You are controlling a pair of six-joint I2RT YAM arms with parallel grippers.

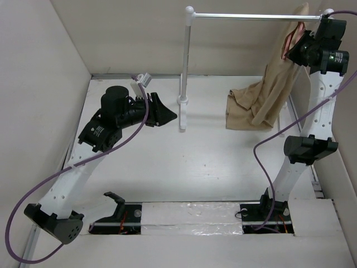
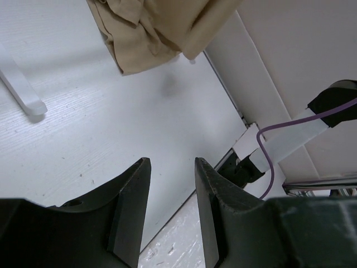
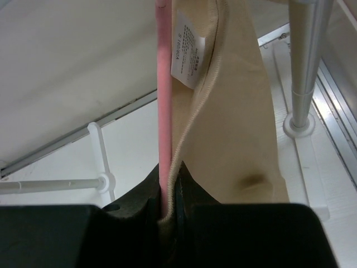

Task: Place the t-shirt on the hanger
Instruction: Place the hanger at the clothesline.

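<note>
White surface (image 1: 212,167) enclosed by beige walls (image 1: 33,84), with a white rack (image 1: 186,72) standing at the far centre; its metal rod (image 1: 251,17) runs to the right wall.

Hanger (image 3: 163,100): in the right wrist view, one pink bar rises straight out from between the right fingers (image 3: 192,198) to the top edge, so its long axis runs in line with them. In the top view only a short pink curve shows, just beside the raised right arm near the rod's right end. The hook cannot be made out.

T-shirt (image 1: 270,95): beige, hanging with its long axis downward from the rod's right end, and its lower end bunched on the surface. The ribbed collar edge lies against the bar on its right side, and a white label (image 3: 189,56) faces the camera.

Right fingers: closed to a narrow slit, pinching the pink bar and the collar edge together.

Left fingers (image 2: 131,195): parted by a moderate gap, holding nothing, poised over the left half of the surface and well apart from the shirt.
</note>
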